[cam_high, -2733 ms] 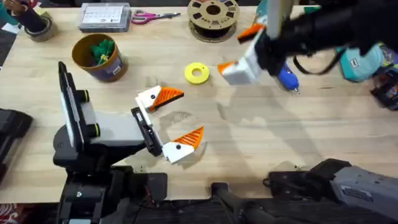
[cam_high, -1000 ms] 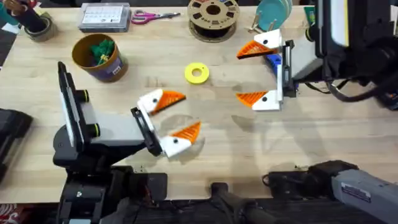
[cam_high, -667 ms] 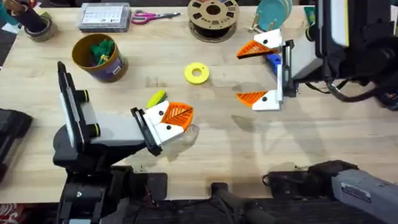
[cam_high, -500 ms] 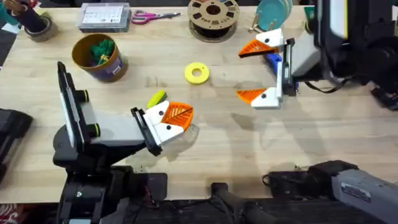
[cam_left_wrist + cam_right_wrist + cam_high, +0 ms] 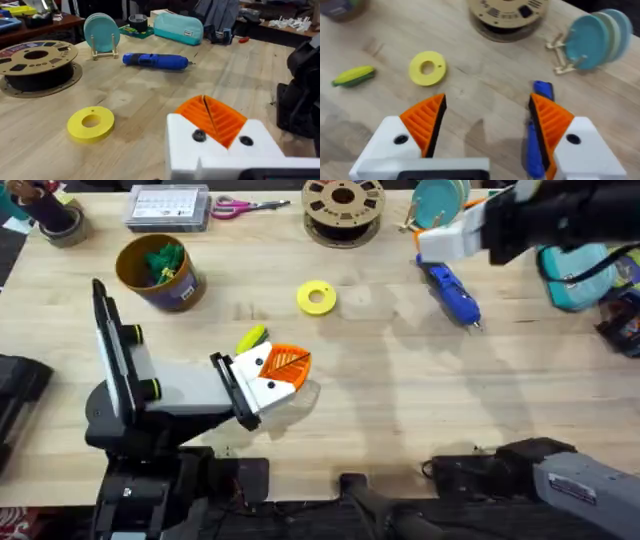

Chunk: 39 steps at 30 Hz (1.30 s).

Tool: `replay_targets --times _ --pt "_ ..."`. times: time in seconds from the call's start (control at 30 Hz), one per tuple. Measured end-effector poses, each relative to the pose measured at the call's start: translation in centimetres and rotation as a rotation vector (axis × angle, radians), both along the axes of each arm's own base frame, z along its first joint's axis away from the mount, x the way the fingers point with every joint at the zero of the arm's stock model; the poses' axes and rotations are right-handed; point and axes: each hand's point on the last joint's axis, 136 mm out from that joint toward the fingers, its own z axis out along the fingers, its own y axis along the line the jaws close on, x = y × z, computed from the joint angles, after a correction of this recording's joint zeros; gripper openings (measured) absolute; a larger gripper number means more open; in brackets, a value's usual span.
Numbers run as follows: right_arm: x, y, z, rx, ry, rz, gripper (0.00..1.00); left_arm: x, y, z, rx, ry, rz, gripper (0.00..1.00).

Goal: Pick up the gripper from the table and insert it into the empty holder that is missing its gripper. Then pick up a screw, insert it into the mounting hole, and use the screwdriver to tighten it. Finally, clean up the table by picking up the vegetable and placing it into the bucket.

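The yellow-green vegetable (image 5: 252, 338) lies on the table just beyond my left gripper (image 5: 285, 367), which is shut with its orange pads pressed together (image 5: 210, 117) and nothing between them. The mustard bucket (image 5: 158, 272) stands at the far left with a green leafy bunch inside. Flat at the far right lies the blue screwdriver (image 5: 452, 293) (image 5: 155, 60). My right gripper (image 5: 428, 240) (image 5: 487, 120) hangs open above it, and the screwdriver (image 5: 542, 91) shows beside one finger. The vegetable (image 5: 354, 76) is far from that gripper. The gripper part is in its holder and the screw is in place.
A yellow ring (image 5: 317, 297) lies mid-table. Along the far edge are a filament spool (image 5: 343, 205), scissors (image 5: 245, 205), a clear box (image 5: 168, 207) and teal plates on a rack (image 5: 440, 200). A teal pouch (image 5: 590, 275) sits far right.
My left gripper went from open to shut, and the vegetable now shows beside it. The right gripper swung up and back toward the far right, uncovering the screwdriver.
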Motion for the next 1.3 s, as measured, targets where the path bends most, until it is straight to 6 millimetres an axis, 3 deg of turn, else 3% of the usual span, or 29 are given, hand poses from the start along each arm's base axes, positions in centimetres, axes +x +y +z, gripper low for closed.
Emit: replay_targets --times 0.13,0.27,0.4,0.57,0.77,0.93,1.3 --pt "0.3 -2.0 1.5 -0.065 0.005 -0.103 0.996 0.0 0.0 0.0 0.000 0.000 0.000 0.007" --pt "0.7 -3.7 1.7 -0.128 0.047 -0.165 0.995 0.0 0.0 0.0 0.000 0.000 0.000 0.007" --pt "1.6 -5.6 0.8 -0.168 0.125 -0.221 0.995 0.0 0.0 0.0 0.000 0.000 0.000 0.007" --pt "3.6 -8.0 -1.8 -0.241 0.194 -0.234 0.996 0.0 0.0 0.0 0.000 0.000 0.000 0.007" --pt "5.7 -7.8 -3.4 -0.279 0.184 -0.171 0.997 0.0 0.0 0.0 0.000 0.000 0.000 0.007" --pt "6.0 -8.0 -4.4 -0.293 0.207 -0.165 0.997 0.0 0.0 0.0 0.000 0.000 0.000 0.007" --pt "5.8 -9.2 -9.7 -0.415 0.381 -0.114 0.996 0.0 0.0 0.0 0.000 0.000 0.000 0.007"
